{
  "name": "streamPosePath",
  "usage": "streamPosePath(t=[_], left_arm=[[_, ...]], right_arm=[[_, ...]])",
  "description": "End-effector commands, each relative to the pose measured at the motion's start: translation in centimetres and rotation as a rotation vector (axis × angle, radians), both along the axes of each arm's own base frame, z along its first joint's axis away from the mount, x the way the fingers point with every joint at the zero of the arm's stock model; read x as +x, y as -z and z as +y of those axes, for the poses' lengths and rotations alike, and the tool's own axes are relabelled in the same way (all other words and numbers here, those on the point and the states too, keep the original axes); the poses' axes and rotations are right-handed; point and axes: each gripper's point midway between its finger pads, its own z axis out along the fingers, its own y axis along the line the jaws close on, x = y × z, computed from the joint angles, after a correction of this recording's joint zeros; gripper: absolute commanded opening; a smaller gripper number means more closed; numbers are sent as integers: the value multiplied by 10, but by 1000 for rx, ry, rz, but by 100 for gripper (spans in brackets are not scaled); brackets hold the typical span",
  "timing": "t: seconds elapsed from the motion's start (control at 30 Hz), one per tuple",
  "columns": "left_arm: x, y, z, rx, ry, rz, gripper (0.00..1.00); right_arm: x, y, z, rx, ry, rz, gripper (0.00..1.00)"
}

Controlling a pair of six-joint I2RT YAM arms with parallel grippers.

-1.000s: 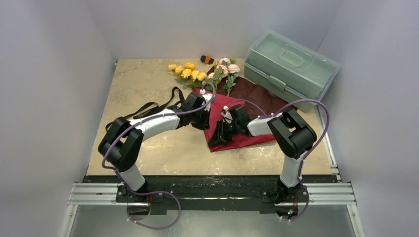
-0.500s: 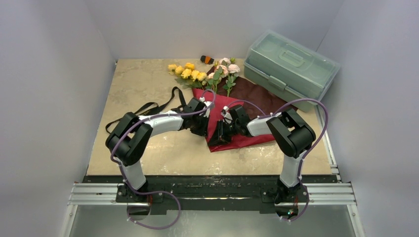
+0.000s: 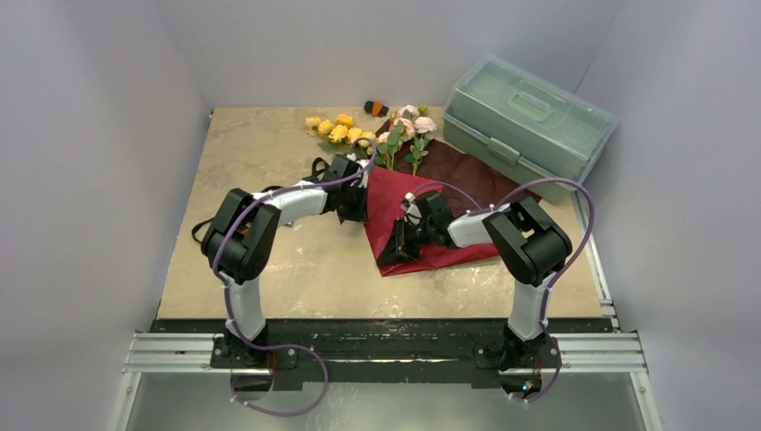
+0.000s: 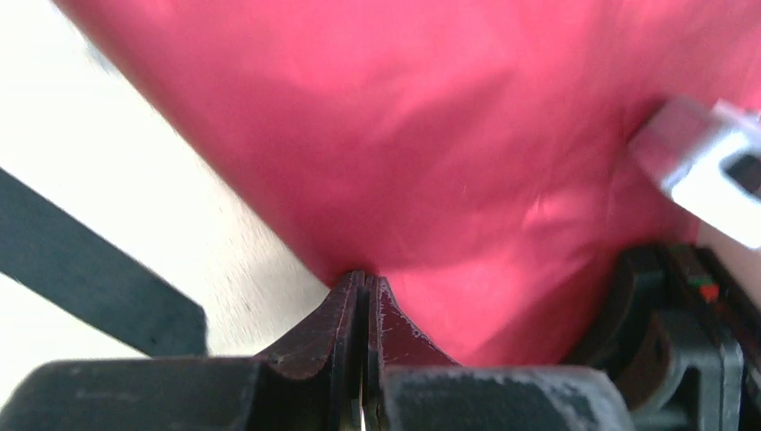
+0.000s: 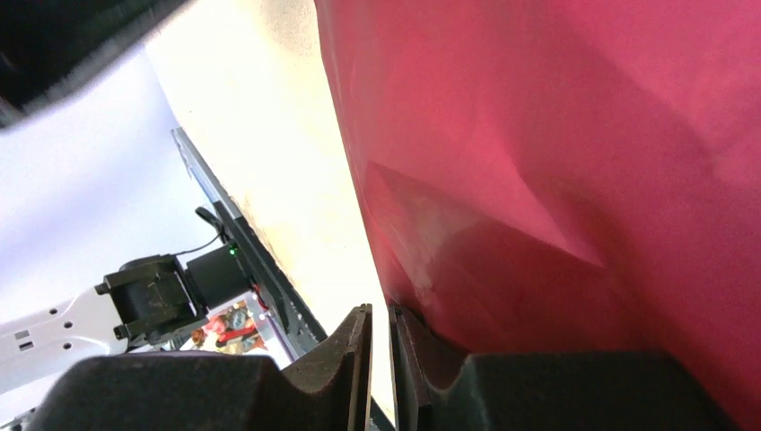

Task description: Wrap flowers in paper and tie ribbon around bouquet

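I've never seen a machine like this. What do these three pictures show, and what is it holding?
It is a pair of robot arms, the left arm and the right arm, bolted at the table's near edge. The wide picture comes from a camera above and behind them; the two close-ups come from a camera on each wrist. On the table lie a dark red paper, yellow and pink flowers, a black ribbon and a pale green case. The left tool is shut, pinching the paper's edge. The right tool is nearly closed beside the paper; whether it grips is unclear.
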Motion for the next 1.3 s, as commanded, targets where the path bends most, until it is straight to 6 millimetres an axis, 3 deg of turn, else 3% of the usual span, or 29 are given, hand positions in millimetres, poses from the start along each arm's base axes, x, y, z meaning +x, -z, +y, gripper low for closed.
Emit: streamPosePath(t=[0.0,0.17,0.33,0.6,0.9,1.1,1.27], left_arm=[[31,18,10,79,-20,-30,0],[55,29,18,108,-67,-35,0],[73,33,41,139,-105,-33,0],[84,33,70,176,-103,-39,0],[122,35,72,168,-155,-67,0],[146,34,89,173,-229,-92,0],[163,30,91,152,-249,-111,0]], right_arm=[[4,25,-7,-84,24,8,21],[4,25,-6,-81,23,11,21],[4,23,-5,-73,18,13,21],[6,24,-3,-76,10,19,20],[7,28,-1,-82,-2,33,20],[6,29,-2,-89,-11,36,20],[6,30,-3,-99,-22,38,20]])
